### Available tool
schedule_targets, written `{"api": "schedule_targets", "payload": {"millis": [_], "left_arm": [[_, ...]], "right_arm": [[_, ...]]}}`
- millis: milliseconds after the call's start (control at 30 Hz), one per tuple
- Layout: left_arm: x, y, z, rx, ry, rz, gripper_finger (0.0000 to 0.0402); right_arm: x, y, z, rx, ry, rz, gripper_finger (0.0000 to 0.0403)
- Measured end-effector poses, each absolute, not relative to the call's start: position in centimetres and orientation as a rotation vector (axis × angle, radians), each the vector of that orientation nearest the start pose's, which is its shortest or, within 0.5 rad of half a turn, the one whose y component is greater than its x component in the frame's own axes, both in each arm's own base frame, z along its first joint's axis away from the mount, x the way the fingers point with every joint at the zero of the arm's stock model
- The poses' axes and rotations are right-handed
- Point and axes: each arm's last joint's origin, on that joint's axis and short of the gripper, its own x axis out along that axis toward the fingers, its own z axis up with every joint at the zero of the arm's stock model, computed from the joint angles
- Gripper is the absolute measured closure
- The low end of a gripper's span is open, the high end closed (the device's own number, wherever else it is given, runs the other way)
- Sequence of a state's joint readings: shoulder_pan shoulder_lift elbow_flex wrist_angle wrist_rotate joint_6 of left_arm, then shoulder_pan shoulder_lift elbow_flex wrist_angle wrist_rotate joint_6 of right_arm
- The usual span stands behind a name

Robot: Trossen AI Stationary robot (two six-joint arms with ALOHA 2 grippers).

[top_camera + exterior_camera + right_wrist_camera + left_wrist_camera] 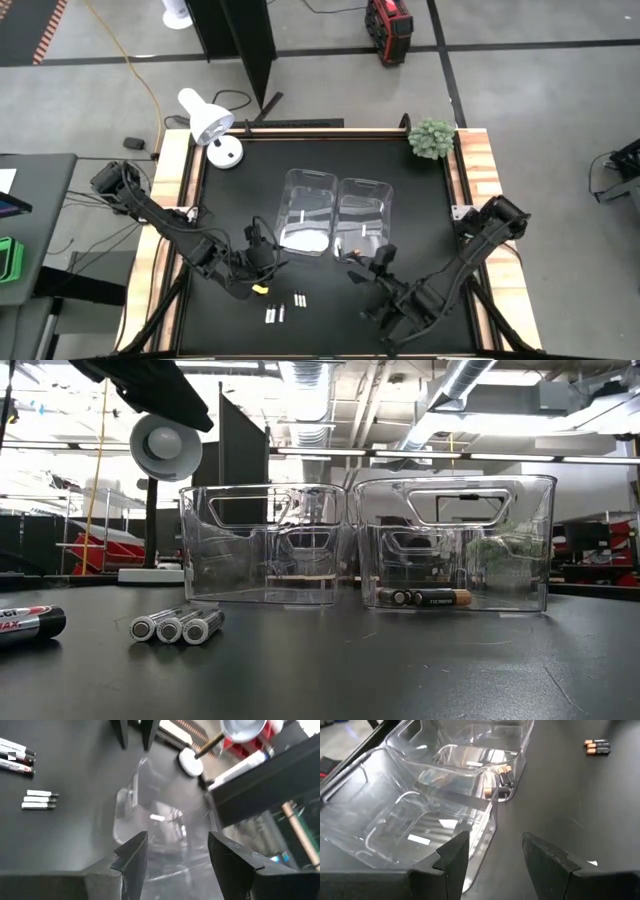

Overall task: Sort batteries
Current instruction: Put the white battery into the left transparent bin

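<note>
Two clear bins stand side by side mid-table, the left bin (307, 210) and the right bin (363, 215). Dark batteries with copper ends (425, 598) lie on the right bin's floor. Three silver batteries (175, 626) lie side by side on the table in front of the bins, with a black one (25, 626) further left. Three more copper-ended batteries (597, 746) lie on the bare table. My left gripper (262, 262) hovers open by the left bin's near corner. My right gripper (365, 268) hovers open before the right bin. Neither holds anything.
A white desk lamp (212, 125) stands at the far left corner and a small green plant (432, 138) at the far right. A wooden border (470, 170) frames the black table. Bare table lies near the front edge around the loose batteries.
</note>
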State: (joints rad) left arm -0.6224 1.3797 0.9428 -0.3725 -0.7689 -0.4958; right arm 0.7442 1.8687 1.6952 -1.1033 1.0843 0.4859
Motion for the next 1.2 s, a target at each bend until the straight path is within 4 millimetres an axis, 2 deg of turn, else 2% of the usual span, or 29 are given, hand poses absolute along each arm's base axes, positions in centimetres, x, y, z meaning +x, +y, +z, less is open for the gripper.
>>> {"api": "schedule_targets", "payload": {"millis": [133,400,567,700,867,1000,1100,1200], "left_arm": [[23.4,-14.4,25.7,0.086,0.551,0.260,0.0221],[21.9,-13.4,27.8,0.121,0.515,0.226,0.0221],[21.3,-13.0,27.7,0.181,0.565,0.230,0.0221],[21.6,-12.4,27.7,0.201,0.573,0.250,0.0221],[22.4,-11.3,27.9,0.270,0.570,0.268,0.0221],[23.2,-9.8,29.0,0.327,0.516,0.290,0.0221],[23.6,-8.5,29.9,0.333,0.479,0.288,0.0221],[23.9,-7.4,30.0,0.319,0.496,0.249,0.0221]], "right_arm": [[28.6,23.3,27.9,-0.482,0.683,-0.482,0.0180],[27.7,23.9,25.9,-0.294,0.691,-0.492,0.0180],[27.5,24.2,24.6,-0.223,0.710,-0.475,0.0180],[27.7,23.5,23.8,-0.240,0.734,-0.488,0.0180],[28.6,22.6,23.8,-0.262,0.759,-0.485,0.0180],[29.2,22.0,24.2,-0.212,0.825,-0.422,0.0180],[29.5,21.3,25.4,-0.188,0.810,-0.402,0.0180],[29.3,20.5,26.9,-0.198,0.781,-0.384,0.0180]]}}
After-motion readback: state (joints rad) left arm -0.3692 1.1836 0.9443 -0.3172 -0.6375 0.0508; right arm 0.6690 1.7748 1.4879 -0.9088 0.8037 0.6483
